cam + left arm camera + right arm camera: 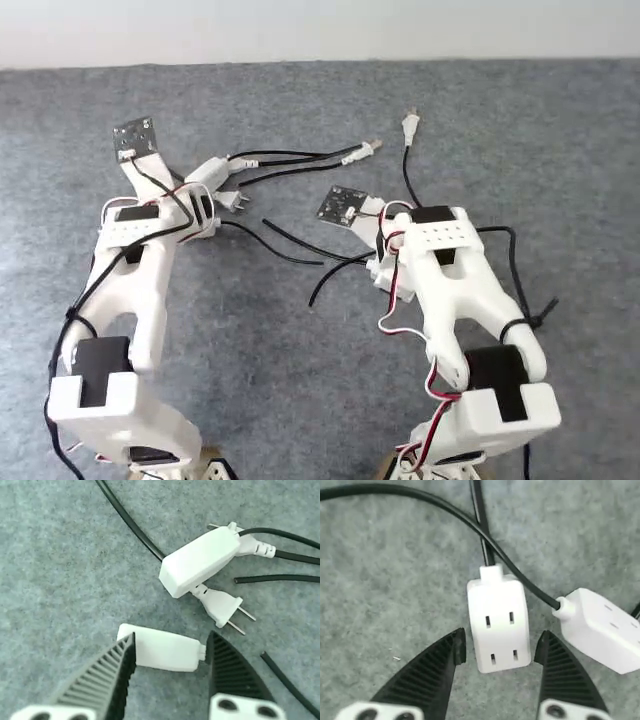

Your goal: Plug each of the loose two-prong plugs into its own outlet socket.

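Note:
My left gripper (170, 641) (203, 212) is open, its fingers astride a white outlet block (162, 652) lying on the grey carpet. Just beyond lies a loose white two-prong plug (222, 607) (232, 201), prongs bare, beside a second white outlet block (200, 562) (209, 172) with a cord entering its far end. My right gripper (502, 637) (380, 265) is open around a white outlet socket (499, 625) whose slot pairs face up; narrow gaps show on both sides. Another outlet block (600, 627) lies next to it. Two more plugs (408, 123) (368, 150) lie farther back.
Black cords (290, 160) run between the arms and cross the carpet (300, 380); one cord (510, 565) passes just behind the right socket. Small circuit boards (133, 137) (342, 205) stick out from the wrists. A pale wall (320, 30) borders the far edge.

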Robot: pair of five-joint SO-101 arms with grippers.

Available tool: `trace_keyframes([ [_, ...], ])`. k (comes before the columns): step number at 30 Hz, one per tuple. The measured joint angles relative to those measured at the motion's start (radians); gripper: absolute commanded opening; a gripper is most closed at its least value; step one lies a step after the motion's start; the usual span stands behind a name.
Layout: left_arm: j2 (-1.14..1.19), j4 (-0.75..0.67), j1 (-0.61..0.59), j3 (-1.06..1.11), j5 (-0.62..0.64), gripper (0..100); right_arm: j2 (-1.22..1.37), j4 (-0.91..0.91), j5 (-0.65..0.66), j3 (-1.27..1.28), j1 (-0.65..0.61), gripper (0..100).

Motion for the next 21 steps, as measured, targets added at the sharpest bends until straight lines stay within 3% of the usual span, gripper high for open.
trace_keyframes([
  [4, 0.0, 0.0, 0.0, 0.0, 0.003, 22, 0.043, -0.003, 0.011, -0.025, 0.006, 18.6],
  [8, 0.003, 0.002, 0.0, 0.0, 0.006, 22, 0.083, -0.003, -0.025, -0.074, 0.006, 0.0],
  [13, 0.003, 0.002, 0.0, 0.0, 0.006, 22, 0.092, 0.043, -0.084, -0.129, 0.006, 1.2],
  [21, 0.003, 0.002, 0.0, 0.0, 0.006, 22, 0.046, 0.37, -0.299, -0.362, -0.069, 0.9],
])
